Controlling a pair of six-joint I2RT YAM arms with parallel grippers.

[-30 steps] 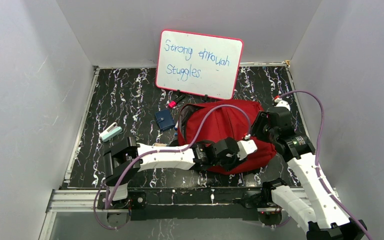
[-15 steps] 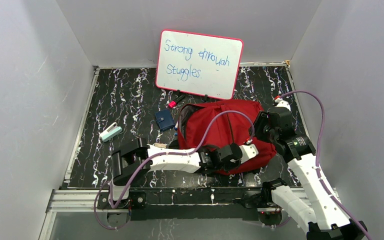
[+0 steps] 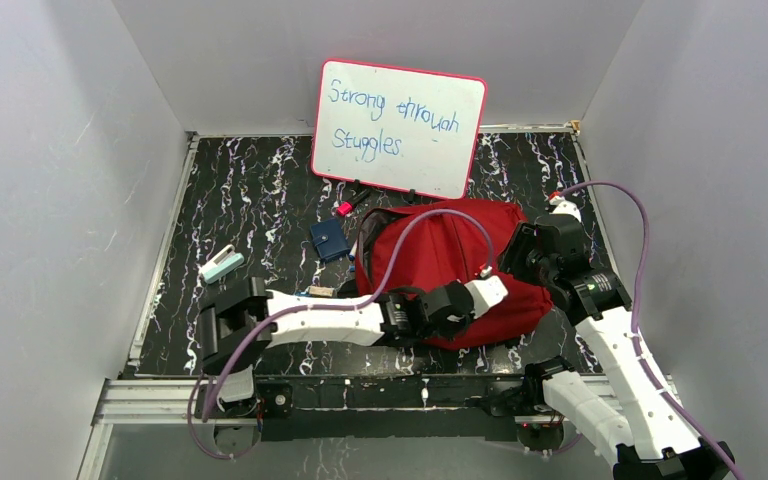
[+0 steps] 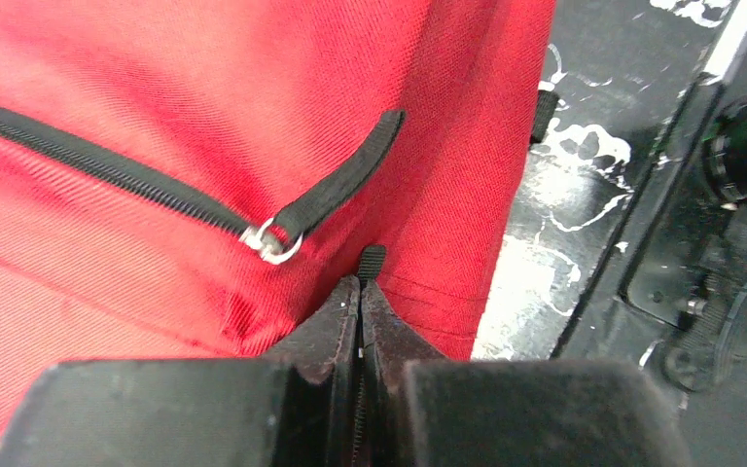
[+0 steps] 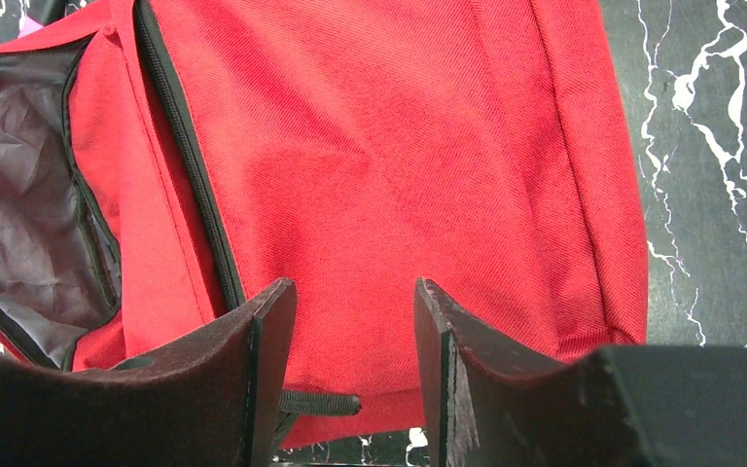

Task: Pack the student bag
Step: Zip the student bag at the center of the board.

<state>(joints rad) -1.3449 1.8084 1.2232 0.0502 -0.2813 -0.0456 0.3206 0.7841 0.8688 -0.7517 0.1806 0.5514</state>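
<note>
1 red backpack (image 3: pixel 440 262), 2 grippers: left gripper (image 4: pixel 360 289) pinches its black tab (image 4: pixel 372 261), visible only from the left wrist; right gripper (image 5: pixel 352 292) jaws apart

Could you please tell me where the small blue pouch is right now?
In the top view, the small blue pouch lies on the table just left of the red student bag, in front of the whiteboard.
</note>
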